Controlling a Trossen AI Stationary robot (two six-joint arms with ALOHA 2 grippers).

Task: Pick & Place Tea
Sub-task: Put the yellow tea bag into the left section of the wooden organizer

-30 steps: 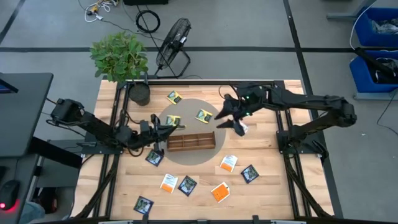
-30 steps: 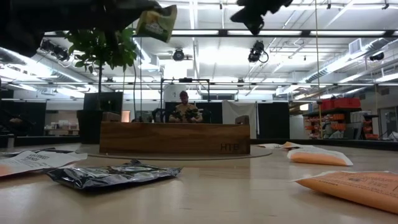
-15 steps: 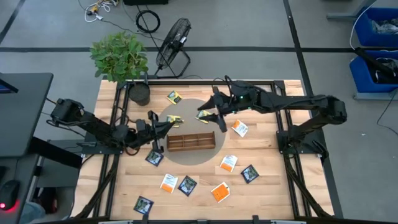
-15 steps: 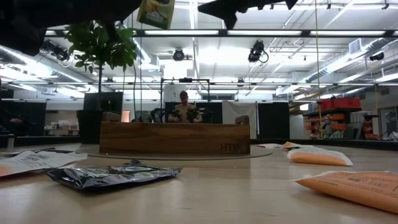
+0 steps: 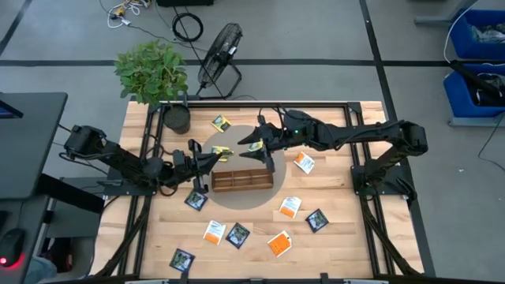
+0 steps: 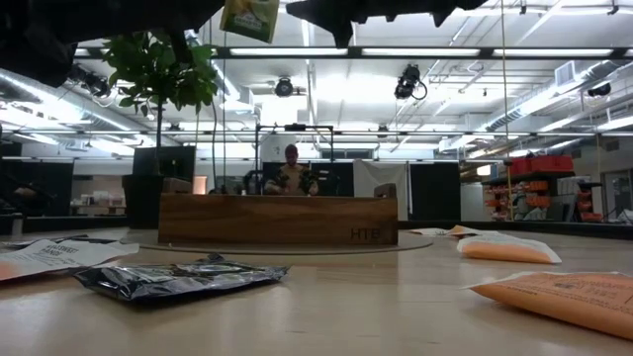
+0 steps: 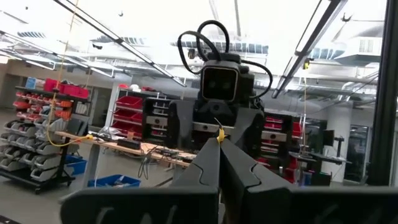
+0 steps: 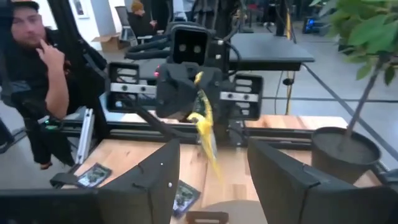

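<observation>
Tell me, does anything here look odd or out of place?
One small yellow-green paper tea sachet is up in the air, pinched by the left end effector above the long brown wooden tray. The right end effector is open, facing it. The other sachets lie scattered flat on the table.

The right gripper (image 5: 260,148) has swung left from the table's right side and now hangs open just right of the yellow-green sachet (image 5: 220,153). The left gripper (image 5: 211,160) has lifted that sachet slightly.
</observation>
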